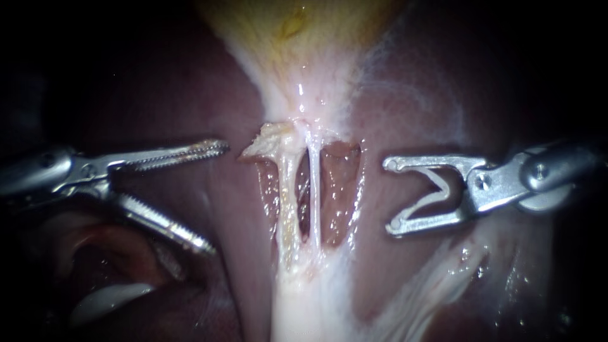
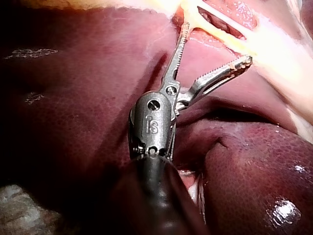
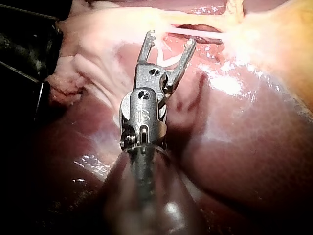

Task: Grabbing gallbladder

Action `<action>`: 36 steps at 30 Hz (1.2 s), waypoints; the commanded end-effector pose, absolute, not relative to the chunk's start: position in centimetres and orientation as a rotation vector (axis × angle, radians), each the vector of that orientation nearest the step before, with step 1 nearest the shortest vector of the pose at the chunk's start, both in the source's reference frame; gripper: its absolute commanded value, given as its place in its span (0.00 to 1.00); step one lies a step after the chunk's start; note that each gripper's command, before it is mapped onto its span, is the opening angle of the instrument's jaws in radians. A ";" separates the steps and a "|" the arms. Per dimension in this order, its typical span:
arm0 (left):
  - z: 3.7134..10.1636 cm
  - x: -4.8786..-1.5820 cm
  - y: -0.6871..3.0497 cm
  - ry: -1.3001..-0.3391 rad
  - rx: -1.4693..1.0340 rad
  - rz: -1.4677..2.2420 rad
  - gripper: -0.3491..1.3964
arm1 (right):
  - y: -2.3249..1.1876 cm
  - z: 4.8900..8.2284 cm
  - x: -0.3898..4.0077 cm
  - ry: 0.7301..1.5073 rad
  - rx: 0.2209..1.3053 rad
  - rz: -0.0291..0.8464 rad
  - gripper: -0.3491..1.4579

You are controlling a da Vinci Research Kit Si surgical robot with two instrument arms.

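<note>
The gallbladder point(image 1: 297, 35) is mustard-yellow, the liver point(image 1: 234, 202) mottled maroon, the tubes point(image 1: 314, 190) whitish.

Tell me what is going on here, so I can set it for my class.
Two slim instruments are working at a pig's liver and gallbladder. The left instrument, which has toothed jaws, and the right instrument both stand open. They sit on either side of two thin pale tubes below the gallbladder. Neither has gripped any tissue, so the gallbladder is not yet grabbed.

support: liver point(image 1: 234, 209) | lying on it: gallbladder point(image 1: 304, 38); two pale tubes point(image 1: 315, 190) running from its neck
</note>
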State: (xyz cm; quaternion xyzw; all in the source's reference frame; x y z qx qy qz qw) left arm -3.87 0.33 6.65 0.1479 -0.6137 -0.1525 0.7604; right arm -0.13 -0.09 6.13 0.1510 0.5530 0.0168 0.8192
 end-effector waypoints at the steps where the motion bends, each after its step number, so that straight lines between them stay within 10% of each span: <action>1: 6.65 -3.87 0.33 -1.336 0.322 -0.332 0.85 | -0.09 6.13 -0.13 1.178 0.322 0.036 0.47; 29: 7.31 -4.13 0.78 -1.255 0.333 -0.615 0.51 | -0.09 6.13 -0.14 1.178 0.322 0.035 0.47; 36: 7.34 -4.09 0.75 -1.249 0.332 -0.638 0.26 | -0.09 6.13 -0.14 1.178 0.322 0.035 0.47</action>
